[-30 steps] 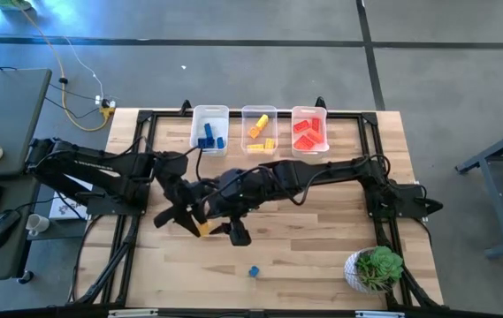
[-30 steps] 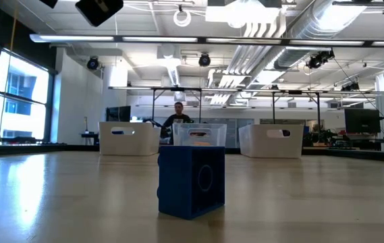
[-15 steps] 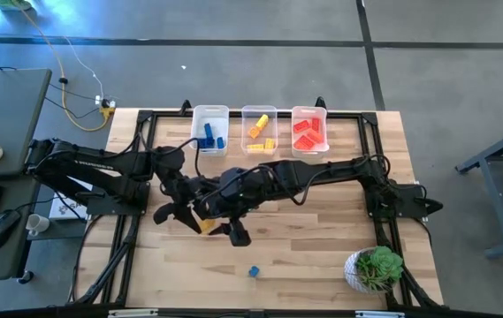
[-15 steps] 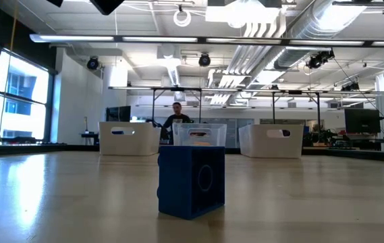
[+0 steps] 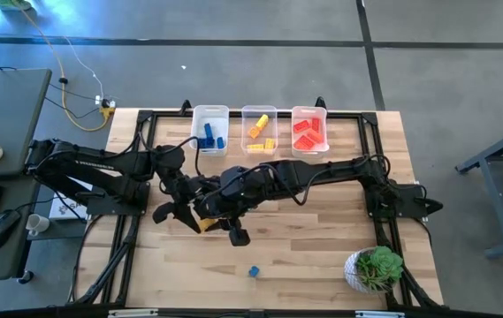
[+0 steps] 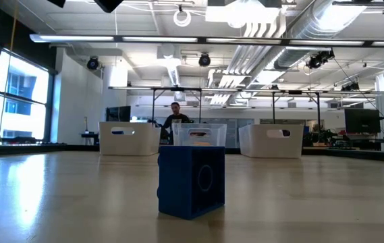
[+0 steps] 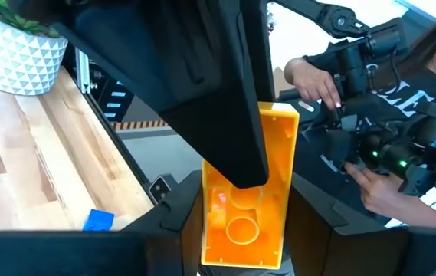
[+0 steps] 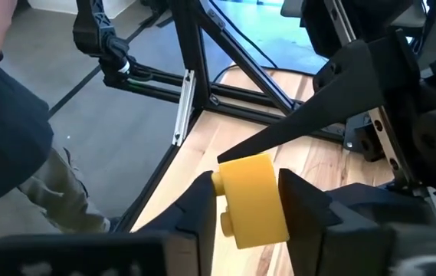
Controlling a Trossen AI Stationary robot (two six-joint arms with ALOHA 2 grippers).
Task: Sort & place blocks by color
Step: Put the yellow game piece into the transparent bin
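Note:
An orange-yellow block [image 7: 246, 201] hangs above the middle of the table with both grippers shut on it. My left gripper [image 5: 187, 216] reaches it from the table's left, my right gripper [image 5: 222, 223] from the right. In the right wrist view the block [image 8: 253, 199] sits between my right fingers, with the left gripper's dark fingers beyond it. A blue block [image 5: 253, 271] stands on the table nearer the front edge, and it fills the middle of the low view [image 6: 192, 182]. Three clear bins at the far edge hold blue, yellow and red blocks. My left gripper pinches the block's two long side walls [image 7: 211, 230] between its two fingers, at the end nearer that gripper. The fingers reach in about level from the table's left. The block's hollow underside faces the wrist camera, and the block is lifted clear of the table. My right gripper pinches the block's other end between its two fingers. One finger [image 8: 202, 205] lies against the studded face [image 8: 225, 221], the other [image 7: 225, 115] across the hollow face. It comes from the table's right, slanting down.
The blue bin [image 5: 209, 113], yellow bin [image 5: 259, 112] and red bin [image 5: 309, 112] stand in a row at the far edge. A potted plant [image 5: 375, 268] sits at the near right corner. A person's hands work controls beyond the table [image 7: 332, 92].
My right gripper's fingers have drawn in onto the orange-yellow block that the left gripper holds. The left gripper has tipped slightly, and a dark gripper part at the top of the low view has risen almost out of sight. The blue block has not moved.

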